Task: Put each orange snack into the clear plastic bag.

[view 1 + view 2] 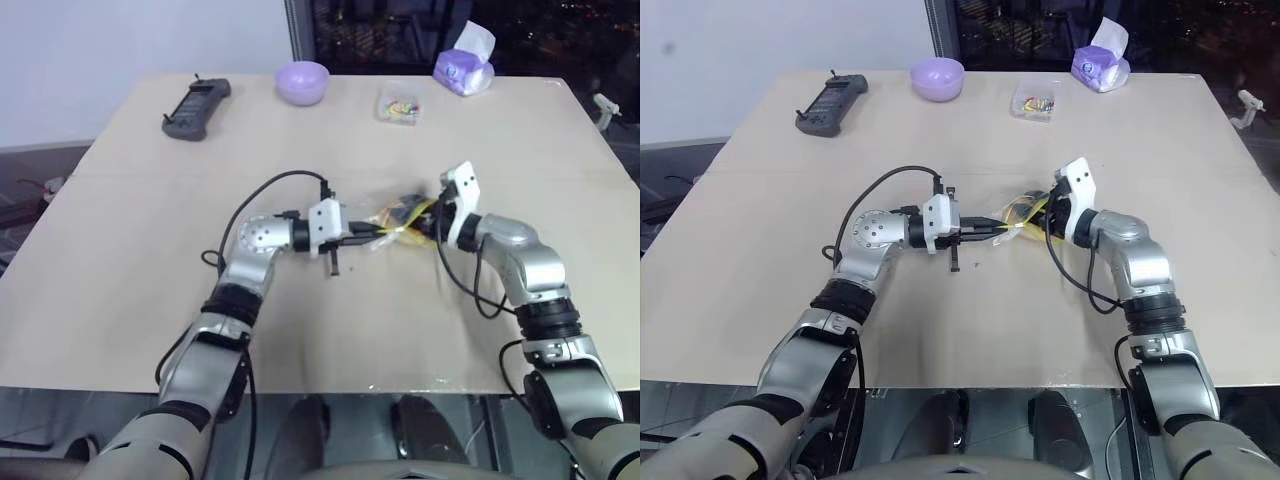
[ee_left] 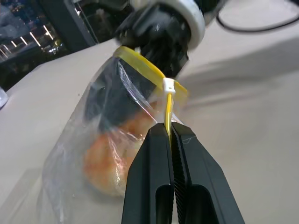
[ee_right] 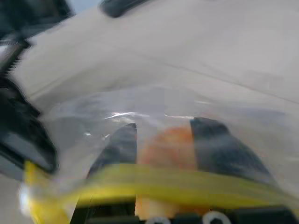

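Left claw: I see my left claw (image 2: 169,133) pinched tight on the yellow zip strip (image 2: 140,65) of the clear plastic bag (image 2: 79,154), near the strip's small white slider.
Right claw: my right claw (image 3: 163,135) is reached in through the bag's mouth, its two fingers (image 3: 117,147) parted, one on each side of the orange snack (image 3: 166,147); whether they press it I cannot tell.
Bag: it hangs between my two claws, above the middle of the table (image 1: 130,300), mouth toward the right arm.
Snack: inside the bag, low in the pouch, seen through the film.
Far edge of table: a lilac bowl (image 1: 302,82), a small clear box (image 1: 399,104) of colourful bits, a purple tissue pack (image 1: 464,68) and a dark handset (image 1: 197,108), all well apart from the bag.
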### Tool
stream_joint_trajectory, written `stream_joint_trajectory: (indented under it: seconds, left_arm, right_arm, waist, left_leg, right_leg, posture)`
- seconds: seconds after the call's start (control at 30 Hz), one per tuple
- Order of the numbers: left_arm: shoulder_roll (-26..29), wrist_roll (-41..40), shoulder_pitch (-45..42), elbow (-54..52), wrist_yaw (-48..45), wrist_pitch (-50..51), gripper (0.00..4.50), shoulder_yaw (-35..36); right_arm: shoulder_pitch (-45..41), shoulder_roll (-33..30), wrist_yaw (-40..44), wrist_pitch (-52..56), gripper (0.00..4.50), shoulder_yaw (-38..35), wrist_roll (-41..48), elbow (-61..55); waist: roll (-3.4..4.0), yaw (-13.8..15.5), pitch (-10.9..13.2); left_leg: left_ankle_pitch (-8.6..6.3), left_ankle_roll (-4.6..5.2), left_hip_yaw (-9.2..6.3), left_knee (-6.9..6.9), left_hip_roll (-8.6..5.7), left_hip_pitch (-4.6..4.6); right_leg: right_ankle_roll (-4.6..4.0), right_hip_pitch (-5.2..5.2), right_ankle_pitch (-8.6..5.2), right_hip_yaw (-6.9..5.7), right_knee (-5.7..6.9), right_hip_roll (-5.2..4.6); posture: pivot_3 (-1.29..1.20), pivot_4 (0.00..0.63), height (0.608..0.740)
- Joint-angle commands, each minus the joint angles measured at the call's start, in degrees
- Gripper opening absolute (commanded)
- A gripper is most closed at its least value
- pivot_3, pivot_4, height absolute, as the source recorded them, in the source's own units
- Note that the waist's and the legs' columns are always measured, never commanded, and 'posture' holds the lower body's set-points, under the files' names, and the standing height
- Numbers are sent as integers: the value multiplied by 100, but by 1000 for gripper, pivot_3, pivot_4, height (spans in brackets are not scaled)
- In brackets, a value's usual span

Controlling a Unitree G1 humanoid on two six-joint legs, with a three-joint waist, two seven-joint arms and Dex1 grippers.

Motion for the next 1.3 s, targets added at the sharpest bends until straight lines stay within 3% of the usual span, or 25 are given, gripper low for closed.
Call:
stream_joint_trajectory:
  seconds: [0.03, 0.23, 0.37, 0.43, 0.57, 0.77, 1.13, 1.27, 1.3]
  left_arm:
    - [61, -99, 113, -295, 80, 63, 0, 63]
    - [75, -103, 217, -425, 153, 137, 0, 54]
    - [69, -108, 249, -477, 151, 178, 0, 40]
    - [75, -113, 243, -473, 142, 186, 0, 42]
    - [83, -113, 207, -423, 116, 182, 0, 42]
    - [64, -98, 188, -410, 129, 177, 0, 30]
    - [107, -60, 231, -421, 163, 155, 0, 28]
    - [128, -26, 194, -353, 240, 142, 0, 62]
    - [144, -6, 193, -338, 253, 131, 0, 59]
  right_arm:
    - [306, -584, 554, 31, 1988, -113, 196, -533]
    - [1200, -1956, 1654, -160, 1988, -320, 428, -1094]
    - [1302, -2330, 1480, -798, 1988, -645, 162, -692]
    - [1332, -2477, 1179, -1543, 1988, -362, -544, -326]
    - [1137, -2317, 457, -2769, 1988, 205, -1689, 370]
    - [703, -1850, -692, -3801, 1988, 600, -2708, 1155]
    - [531, -1761, -701, -4341, 1988, 526, -2568, 1419]
    - [572, -1801, -562, -4397, 229, 526, -2500, 1386]
    - [588, -1817, -529, -4402, 44, 526, -2489, 1368]
  waist:
    - [0, 43, 0]
    - [-1, 110, 1]
    - [-1, 99, 0]
    - [-1, 101, 0]
    - [-1, 100, 0]
    - [-3, 54, -1]
    - [-3, 109, -1]
    - [-3, 101, -1]
    - [-3, 103, -1]
  left_leg:
    - [0, 0, 0, 0, -3, 0]
    - [-6, 11, -1, 2, -3, 0]
    - [-6, 13, 5, 9, -2, 2]
    - [-6, 13, 7, 9, 1, 6]
    - [-6, 12, 9, 9, 1, 5]
    - [3, -2, 14, 11, 3, 9]
    - [8, -12, 12, 11, 0, 3]
    - [8, -11, 12, 11, 1, 4]
    - [8, -11, 12, 11, 1, 4]
  right_leg:
    - [0, 1, 0, 0, -2, -3]
    - [0, 1, 0, -1, 1, -2]
    - [2, 3, 1, 4, 4, -2]
    - [2, 4, 1, 6, 6, 0]
    - [2, 2, 1, 6, 6, 0]
    - [2, 3, 1, 10, 9, 2]
    - [2, 3, 1, 8, 3, -1]
    - [2, 3, 1, 8, 4, 0]
    - [2, 3, 1, 8, 4, 0]
  posture:
    - [0, 150, 740]
    - [0, 150, 740]
    - [0, 150, 740]
    - [0, 150, 740]
    - [0, 150, 740]
    - [0, 150, 740]
    - [0, 150, 740]
    - [0, 150, 740]
    - [0, 150, 740]
